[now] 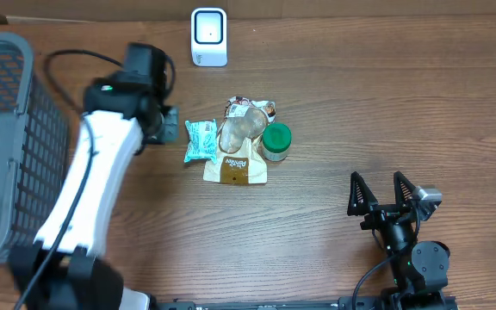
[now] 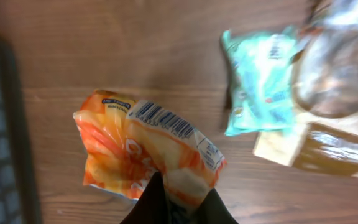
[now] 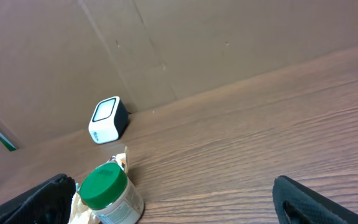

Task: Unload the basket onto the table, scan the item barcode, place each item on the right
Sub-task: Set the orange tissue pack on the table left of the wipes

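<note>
Orange snack packet (image 2: 143, 155) sits pinched tight in my left pincer (image 2: 174, 198), barcode (image 2: 165, 121) exposed, likely for setting down on the table, while my right pincer (image 1: 375, 184) rests spread wide, empty.

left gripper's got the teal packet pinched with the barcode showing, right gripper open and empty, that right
Not quite. The left gripper is shut on the orange packet, not the teal one; the left wrist view shows it, barcode facing the camera. The teal packet lies loose on the table. The rest holds: the right gripper is open and empty.
</note>
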